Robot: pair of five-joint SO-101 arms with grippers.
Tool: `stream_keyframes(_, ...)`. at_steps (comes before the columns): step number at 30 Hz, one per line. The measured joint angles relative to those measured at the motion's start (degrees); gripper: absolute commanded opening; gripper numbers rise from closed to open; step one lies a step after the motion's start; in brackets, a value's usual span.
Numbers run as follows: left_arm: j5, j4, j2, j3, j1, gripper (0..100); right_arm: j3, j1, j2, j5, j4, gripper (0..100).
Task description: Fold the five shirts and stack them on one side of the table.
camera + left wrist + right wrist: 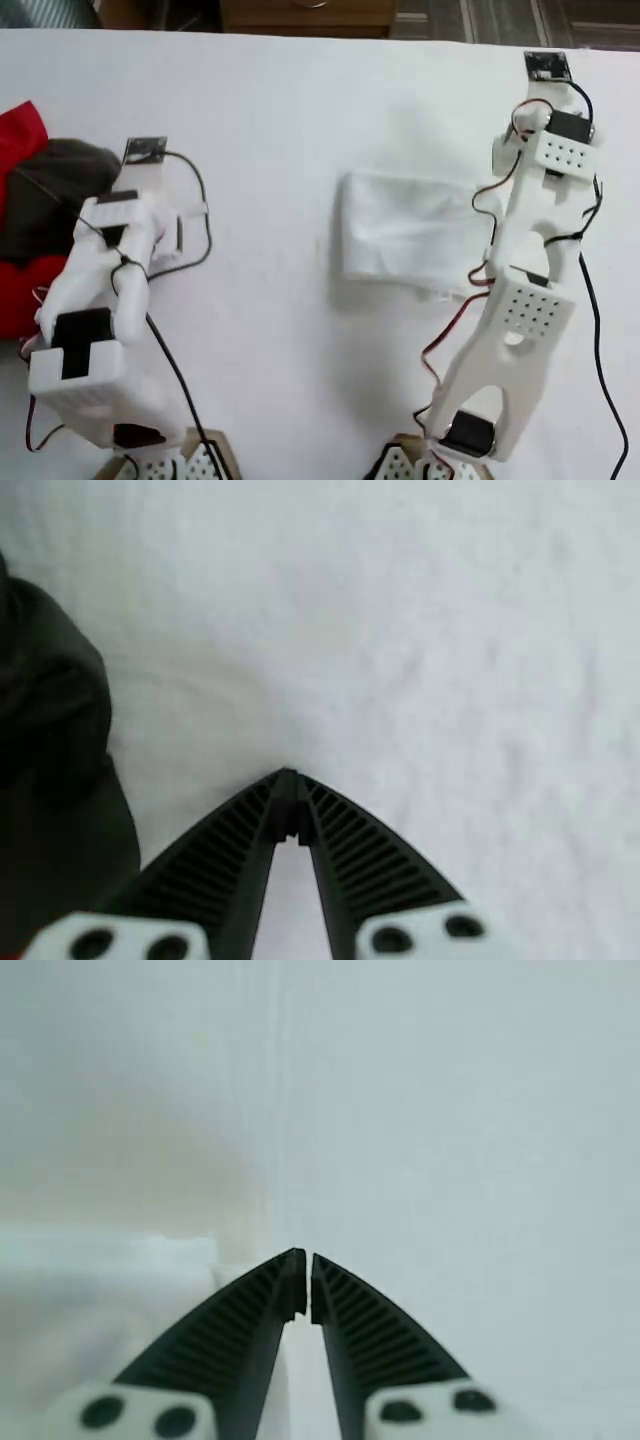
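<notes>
Shirts lie in two places: a folded white shirt (405, 230) sits mid-table just left of the right arm, and a loose heap of a dark grey shirt (50, 190) and red shirts (18, 135) sits at the left edge beside the left arm. The left gripper (290, 780) and right gripper (303, 1260) are both closed and hold nothing. Dragging the white shirt over the white table (270, 100) could undo its fold, and a pinch into the heap could lift two garments together.
</notes>
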State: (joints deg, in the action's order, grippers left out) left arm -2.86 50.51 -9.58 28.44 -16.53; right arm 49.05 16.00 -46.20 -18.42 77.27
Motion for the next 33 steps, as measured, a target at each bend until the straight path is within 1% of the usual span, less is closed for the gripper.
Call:
stream_keyframes(2,0.0,0.0,0.0,0.0,0.0,3,0.3,-0.2,0.0,0.0,0.1,10.2)
stream_keyframes(4,0.0,0.0,0.0,0.0,0.0,3,0.3,-1.3,-0.9,0.0,0.7,11.9)
stream_keyframes(12,0.0,0.0,0.0,0.0,0.0,3,0.4,-6.2,-4.7,0.0,1.7,8.4)
stream_keyframes(18,0.0,0.0,0.0,0.0,0.0,3,0.4,-5.9,-5.0,0.0,1.7,8.4)
stream_keyframes(24,0.0,0.0,0.0,0.0,0.0,3,0.4,-3.5,-5.0,-0.2,2.4,8.4)
stream_keyframes(28,0.0,0.0,0.0,0.0,0.0,3,0.4,-3.4,-5.0,-3.3,3.8,8.4)
stream_keyframes(33,0.0,0.0,0.0,0.0,0.0,3,0.4,-3.3,-5.0,-4.1,3.8,7.4)
